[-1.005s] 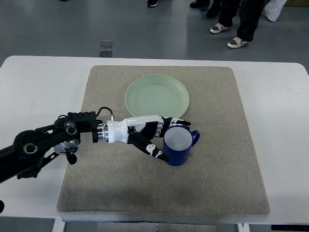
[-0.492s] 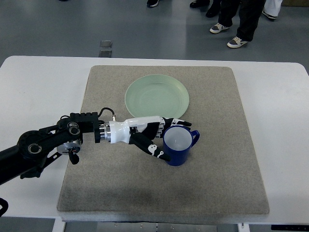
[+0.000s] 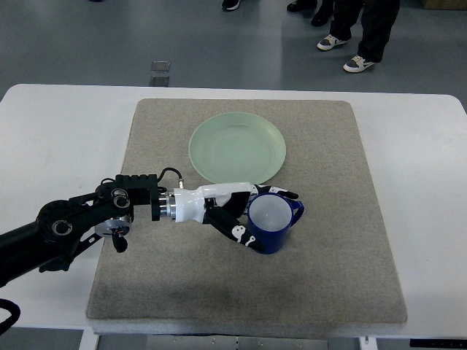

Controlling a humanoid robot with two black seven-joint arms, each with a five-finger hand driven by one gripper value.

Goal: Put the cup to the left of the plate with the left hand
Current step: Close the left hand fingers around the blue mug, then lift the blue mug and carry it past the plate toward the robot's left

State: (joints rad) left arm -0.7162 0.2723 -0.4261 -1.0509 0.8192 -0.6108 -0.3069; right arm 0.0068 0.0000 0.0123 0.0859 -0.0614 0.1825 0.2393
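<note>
A blue cup with a pale inside is seen on a grey mat, below and slightly right of a pale green plate, its handle pointing right. The cup stands upright. It is gripped by the left hand, whose fingers are wrapped over the far rim while the thumb presses the near side. The dark left arm enters from the picture's left across a white table. People's legs and shoes are visible on the floor beyond.
</note>
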